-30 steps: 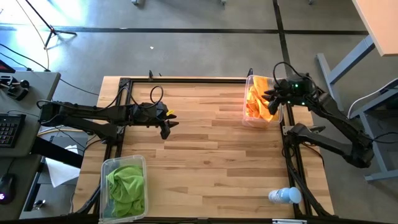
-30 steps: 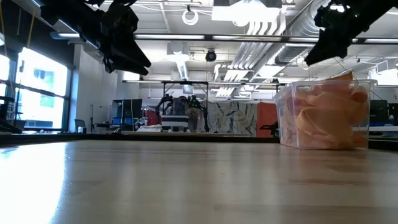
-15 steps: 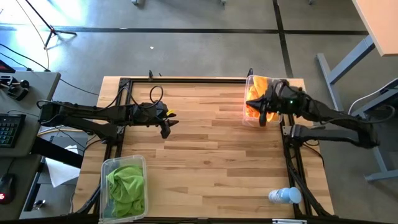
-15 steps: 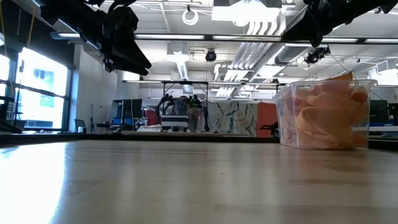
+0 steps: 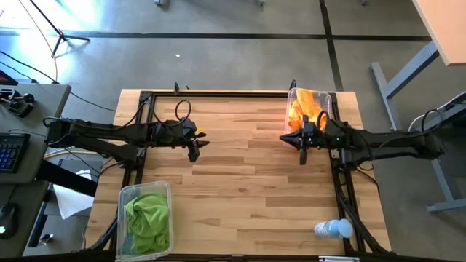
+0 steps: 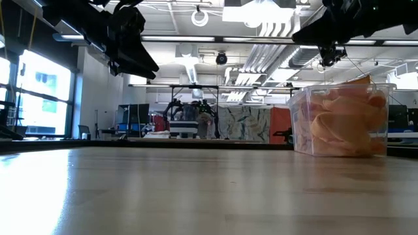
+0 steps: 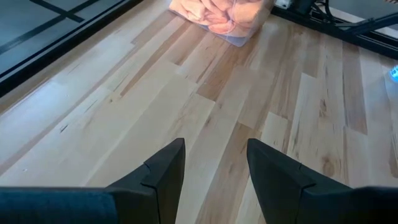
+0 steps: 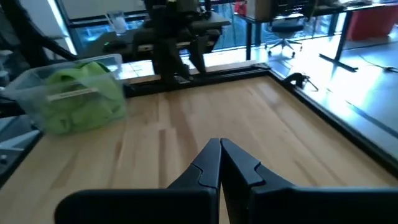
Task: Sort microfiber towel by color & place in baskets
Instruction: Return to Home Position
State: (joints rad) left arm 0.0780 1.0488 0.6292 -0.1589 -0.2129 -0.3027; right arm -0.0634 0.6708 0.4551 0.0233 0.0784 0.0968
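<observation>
Orange towels (image 5: 304, 109) heaped in clear basket (image 5: 332, 102) at bench (image 5: 247, 189) far right corner; green towel (image 5: 148, 215) in matching basket (image 5: 124, 195), near left corner. Left gripper (image 7: 214, 144) part open, empty, above left edge; right gripper (image 8: 220, 144) pinched closed, empty, beside orange-filled basket.

The tabletop (image 5: 240, 182) was pale blond wood, striped lengthwise in planks of lighter and tanner tones, and edged by a black frame (image 5: 218, 94). The orange towels (image 5: 306, 109) showed bright through one clear, colourless basket (image 5: 290, 102). The lime green towel (image 5: 148, 213) filled the other clear basket (image 5: 125, 195). The left gripper (image 5: 194, 155) and the right gripper (image 5: 303, 154) were both matt black. The bottle (image 5: 331, 229) was clear with a blue cap. The floor (image 5: 240, 65) was grey, crossed by dark lines.
</observation>
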